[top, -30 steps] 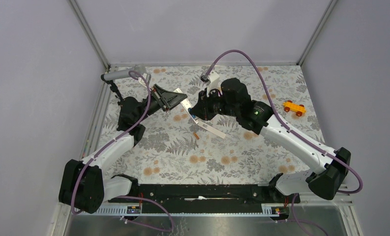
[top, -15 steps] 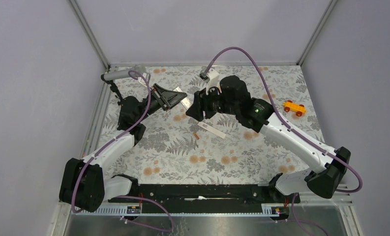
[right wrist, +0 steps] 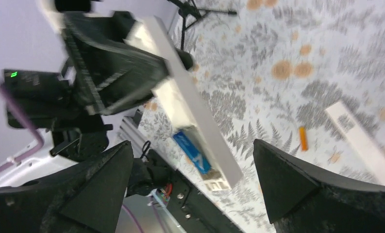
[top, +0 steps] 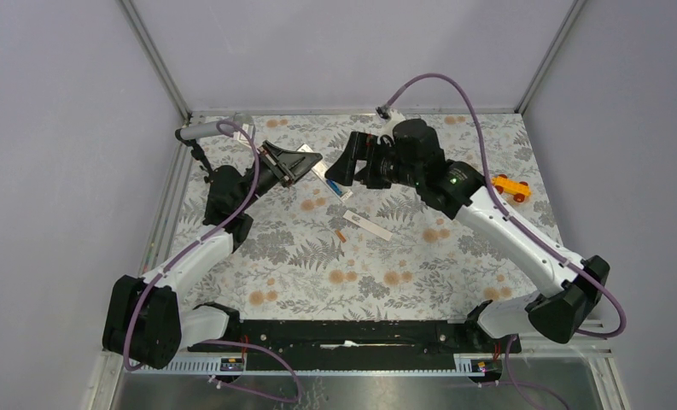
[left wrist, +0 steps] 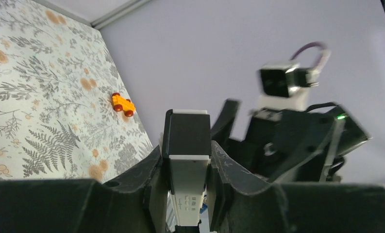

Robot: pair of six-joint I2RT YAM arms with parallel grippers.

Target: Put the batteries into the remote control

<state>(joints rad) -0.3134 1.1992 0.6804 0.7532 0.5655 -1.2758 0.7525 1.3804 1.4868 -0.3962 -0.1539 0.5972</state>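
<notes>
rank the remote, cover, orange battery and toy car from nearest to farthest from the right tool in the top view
1. remote, just left of the right tool, gripped by the left tool
2. cover and orange battery, both lower in view; too close to call
3. toy car, far right

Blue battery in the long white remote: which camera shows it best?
The right wrist view: the small blue cylindrical battery lies plainly in the slot of the long white plastic remote control. The top view gives only a bluish speck; the left wrist view faces the remote's other side, nearly hiding it.
</notes>
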